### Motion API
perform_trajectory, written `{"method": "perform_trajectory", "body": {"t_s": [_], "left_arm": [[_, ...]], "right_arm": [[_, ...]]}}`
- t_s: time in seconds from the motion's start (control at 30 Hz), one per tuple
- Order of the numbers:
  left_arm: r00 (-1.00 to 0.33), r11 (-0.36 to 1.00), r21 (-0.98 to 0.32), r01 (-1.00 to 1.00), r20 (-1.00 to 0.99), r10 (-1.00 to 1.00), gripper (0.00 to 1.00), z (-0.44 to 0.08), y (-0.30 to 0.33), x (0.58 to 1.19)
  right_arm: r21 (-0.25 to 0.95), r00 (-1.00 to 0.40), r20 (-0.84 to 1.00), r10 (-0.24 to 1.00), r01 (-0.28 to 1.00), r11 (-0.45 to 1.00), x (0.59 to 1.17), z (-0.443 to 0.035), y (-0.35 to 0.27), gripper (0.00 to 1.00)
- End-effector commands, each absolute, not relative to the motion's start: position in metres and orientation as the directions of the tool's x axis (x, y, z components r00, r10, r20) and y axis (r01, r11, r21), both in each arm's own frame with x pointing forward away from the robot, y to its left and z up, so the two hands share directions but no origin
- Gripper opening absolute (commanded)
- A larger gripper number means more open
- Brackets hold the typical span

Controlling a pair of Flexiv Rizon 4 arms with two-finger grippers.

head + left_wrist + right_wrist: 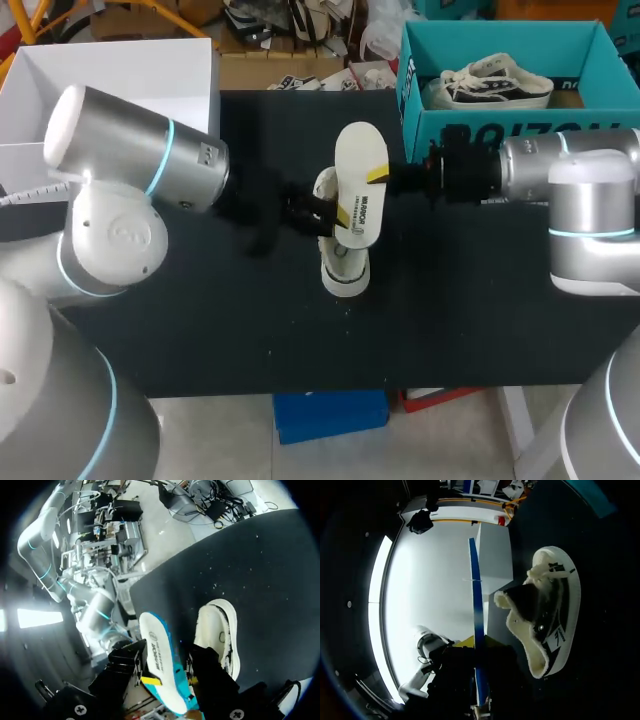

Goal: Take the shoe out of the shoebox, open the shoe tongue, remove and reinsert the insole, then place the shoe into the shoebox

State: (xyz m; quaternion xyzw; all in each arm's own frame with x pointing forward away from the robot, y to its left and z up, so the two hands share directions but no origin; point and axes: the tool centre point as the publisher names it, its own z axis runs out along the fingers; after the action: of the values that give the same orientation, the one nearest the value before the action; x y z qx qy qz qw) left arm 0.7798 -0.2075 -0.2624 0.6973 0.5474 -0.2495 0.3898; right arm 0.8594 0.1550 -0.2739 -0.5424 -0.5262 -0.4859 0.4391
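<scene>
One insole [360,150], pinched by left claw [335,215], right claw [383,176] — one shoe [342,270] beneath.

shoe [343,275] half hidden behind insole [361,180], left hand [318,214] blurred

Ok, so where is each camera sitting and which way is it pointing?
Head view: above and behind the robot, looking down on the black table; left arm and right arm enter from the sides.
Left wrist view: on the left wrist, looking along the left gripper at the insole and shoe.
Right wrist view: on the right wrist; the right gripper holds the insole edge-on, shoe beside it.
Shared: all three show insole and shoe.
</scene>
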Motion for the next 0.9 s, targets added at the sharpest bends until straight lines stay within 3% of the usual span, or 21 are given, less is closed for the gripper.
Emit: {"method": "perform_trajectory", "body": {"t_s": [0.03,0.23,0.4,0.9], "left_arm": [[0.245,-0.18,0.176,0.968,-0.486,0.839,1.0,-0.222,-0.175,0.76],[0.152,-0.125,0.129,0.984,-0.227,0.962,1.0,-0.205,-0.162,0.75],[0.036,-0.017,0.106,0.994,-0.18,0.983,1.0,-0.196,-0.165,0.754],[0.036,-0.017,0.106,0.994,-0.18,0.983,1.0,-0.196,-0.165,0.754]], "right_arm": [[0.035,-0.025,0.989,0.146,0.997,-0.064,0.859,-0.274,0.157,0.0],[0.035,-0.025,0.989,0.146,0.997,-0.064,0.859,-0.274,0.157,0.0],[0.035,-0.025,0.989,0.146,0.997,-0.064,0.859,-0.274,0.157,0.0],[0.035,-0.025,0.989,0.146,0.997,-0.064,0.859,-0.274,0.157,0.0]]}}
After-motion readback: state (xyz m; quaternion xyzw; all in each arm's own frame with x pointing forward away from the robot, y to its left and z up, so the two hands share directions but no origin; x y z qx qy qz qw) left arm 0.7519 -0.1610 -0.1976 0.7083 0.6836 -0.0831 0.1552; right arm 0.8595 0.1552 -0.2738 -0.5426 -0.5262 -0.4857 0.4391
